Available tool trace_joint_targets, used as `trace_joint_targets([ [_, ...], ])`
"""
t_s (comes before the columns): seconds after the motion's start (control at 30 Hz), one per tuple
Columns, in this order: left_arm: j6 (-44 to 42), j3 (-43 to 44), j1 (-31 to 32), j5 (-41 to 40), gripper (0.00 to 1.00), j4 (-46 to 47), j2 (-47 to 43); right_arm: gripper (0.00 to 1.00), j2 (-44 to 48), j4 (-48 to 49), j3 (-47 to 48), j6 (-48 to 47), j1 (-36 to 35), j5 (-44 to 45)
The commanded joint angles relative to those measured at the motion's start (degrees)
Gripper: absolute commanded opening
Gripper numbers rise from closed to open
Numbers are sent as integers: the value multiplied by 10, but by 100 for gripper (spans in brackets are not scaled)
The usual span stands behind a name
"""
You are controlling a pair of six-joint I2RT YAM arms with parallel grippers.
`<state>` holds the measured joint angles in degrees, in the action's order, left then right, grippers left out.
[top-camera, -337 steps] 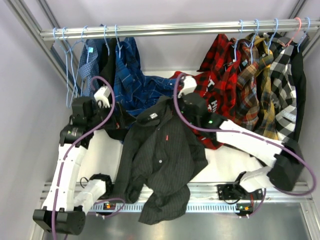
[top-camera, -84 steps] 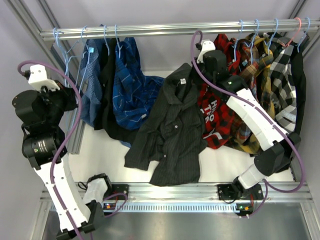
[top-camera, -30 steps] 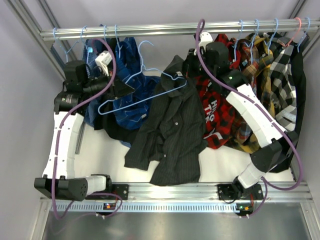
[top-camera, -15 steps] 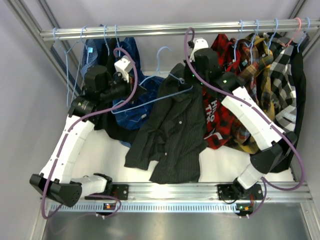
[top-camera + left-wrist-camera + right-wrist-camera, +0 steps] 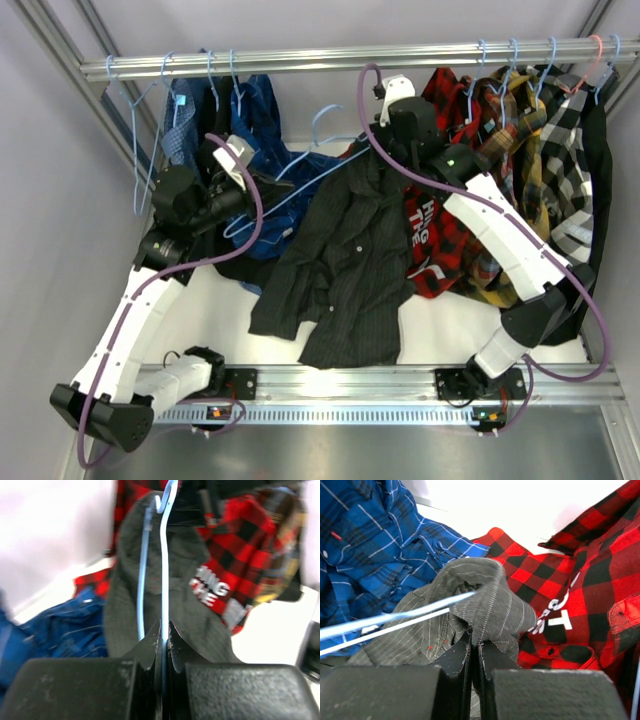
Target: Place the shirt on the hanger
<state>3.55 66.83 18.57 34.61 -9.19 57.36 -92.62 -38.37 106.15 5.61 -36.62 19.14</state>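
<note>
Well aloft — shirt and hanger, each in a closed grip

Overhead, I saw the shirt (image 5: 345, 250) hanging by its collar end from the right gripper (image 5: 380, 145), which was raised close to the rail (image 5: 300, 58). The rest of the dark pinstriped cloth draped down and toward me. Its hem and one sleeve were spread on the white table (image 5: 455, 320). In the right wrist view the jaws were pinched tight on a fold of that fabric, with only cloth between them.

The left gripper (image 5: 162, 642) was closed on the hanger (image 5: 165, 575) — its fingers clamped the thin light-blue wire, which ran straight away from the jaws toward the shirt. From above, the hanger lay slanted between the two arms, with its hook pointing up toward the rail. Its far end was at the shirt's upper part, just beside the right gripper. In the right wrist view two runs of blue wire reached the bunched fabric and met its edge. Whether the wire had gone inside the shirt, I couldn't tell from any view.

The red-and-black plaid shirt (image 5: 440, 225) hung behind the dark one and touched it on the right. The blue checked shirt (image 5: 262, 125) hung to the left, behind the hanger. More plaid shirts (image 5: 540, 130) hung along the rail at far right.
</note>
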Motion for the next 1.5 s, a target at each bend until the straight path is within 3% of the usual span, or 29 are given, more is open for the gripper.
trace_joint_targets([
  [0.0,20,1,1,122,0,64,17,0,17,15,13,-25,-2,-7],
  [0.13,-2,16,0,165,0,2,18,0,7,16,16,-52,-2,41],
  [0.3,-56,49,0,108,0,-97,-17,0,5,16,16,-84,2,72],
  [0.47,-91,79,1,84,0,-187,-40,0,-1,19,14,-76,19,50],
  [0.63,-87,91,0,127,0,-217,-34,0,-10,32,14,-60,23,25],
  [0.87,-104,75,0,88,0,-215,-14,0,4,37,27,-18,25,-52],
  [1.07,-87,57,0,46,0,-130,-7,0,51,36,-8,19,24,-105],
  [1.2,-26,19,0,21,0,-13,0,0,69,36,-33,39,24,-124],
  [1.47,41,1,1,-13,0,15,31,0,75,36,0,48,25,-147],
])
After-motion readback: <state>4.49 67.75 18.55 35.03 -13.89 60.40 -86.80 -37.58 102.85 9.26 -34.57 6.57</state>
